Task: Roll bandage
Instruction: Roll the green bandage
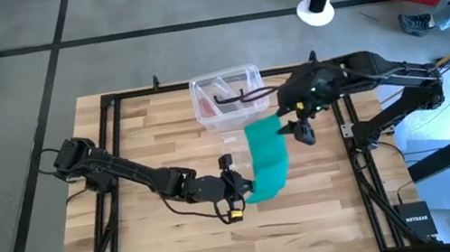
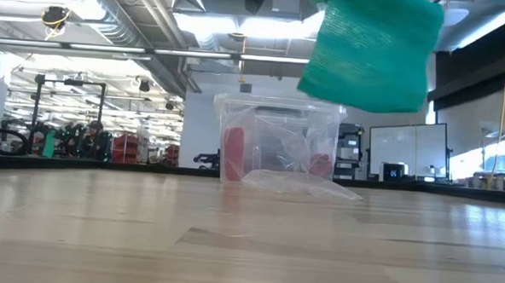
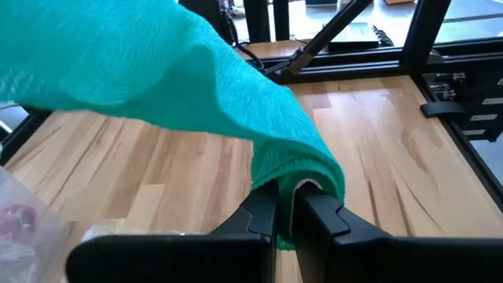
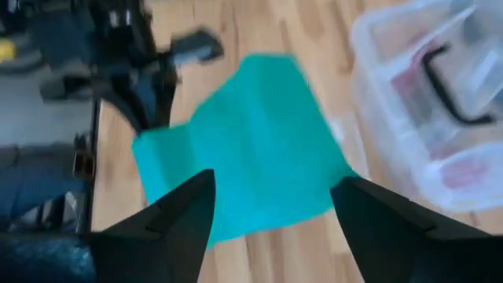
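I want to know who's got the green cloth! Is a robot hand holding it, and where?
Yes. The left tool is shut on one end of the bandage, lifted off the table. The right tool is open above it, holding nothing.

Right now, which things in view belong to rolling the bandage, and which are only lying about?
For the job:
- teal-green soft fabric bandage
- left gripper, shut on one end of it
- right gripper, open above the other end

Lying about:
- clear plastic box with pinkish contents
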`<state>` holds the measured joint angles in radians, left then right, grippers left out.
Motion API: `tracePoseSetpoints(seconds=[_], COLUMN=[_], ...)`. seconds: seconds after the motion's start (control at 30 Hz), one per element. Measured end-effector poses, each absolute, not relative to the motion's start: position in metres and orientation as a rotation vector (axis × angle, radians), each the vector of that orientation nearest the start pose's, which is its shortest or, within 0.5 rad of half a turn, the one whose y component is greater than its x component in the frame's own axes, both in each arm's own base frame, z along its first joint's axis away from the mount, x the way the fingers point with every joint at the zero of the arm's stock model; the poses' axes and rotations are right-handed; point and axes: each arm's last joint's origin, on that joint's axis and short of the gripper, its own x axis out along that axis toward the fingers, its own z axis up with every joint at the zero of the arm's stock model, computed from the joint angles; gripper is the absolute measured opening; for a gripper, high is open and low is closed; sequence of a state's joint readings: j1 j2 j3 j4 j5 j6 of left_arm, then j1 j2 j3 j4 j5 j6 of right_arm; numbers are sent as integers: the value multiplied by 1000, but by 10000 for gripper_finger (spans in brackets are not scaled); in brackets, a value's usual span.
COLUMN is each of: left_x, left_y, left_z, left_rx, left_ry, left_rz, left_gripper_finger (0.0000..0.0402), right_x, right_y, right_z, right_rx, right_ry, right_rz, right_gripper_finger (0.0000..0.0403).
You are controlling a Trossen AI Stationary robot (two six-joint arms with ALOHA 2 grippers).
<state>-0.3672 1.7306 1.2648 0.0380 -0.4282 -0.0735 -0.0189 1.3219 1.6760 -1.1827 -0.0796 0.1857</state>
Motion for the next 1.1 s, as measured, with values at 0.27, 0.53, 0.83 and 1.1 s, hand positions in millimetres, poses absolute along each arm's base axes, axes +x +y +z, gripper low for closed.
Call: tracePoseSetpoints(seconds=[0.27, 0.53, 0.83, 1.1], left_x=[372, 372, 360, 358], left_y=[-130, -130, -123, -112], left_z=[269, 269, 312, 335], left_rx=[86, 83, 156, 230], left_ry=[389, 384, 197, 68], left_rz=[76, 76, 128, 168], left_gripper_finger=[15, 15, 15, 15], right_x=[224, 211, 175, 165], right_y=[-2, -1, 41, 81], right_z=[425, 432, 415, 336], right_rx=[234, 228, 113, 19], right_ry=[900, 879, 849, 656], right_rz=[-21, 2, 52, 49], right_gripper_finger=[257, 257, 257, 257])
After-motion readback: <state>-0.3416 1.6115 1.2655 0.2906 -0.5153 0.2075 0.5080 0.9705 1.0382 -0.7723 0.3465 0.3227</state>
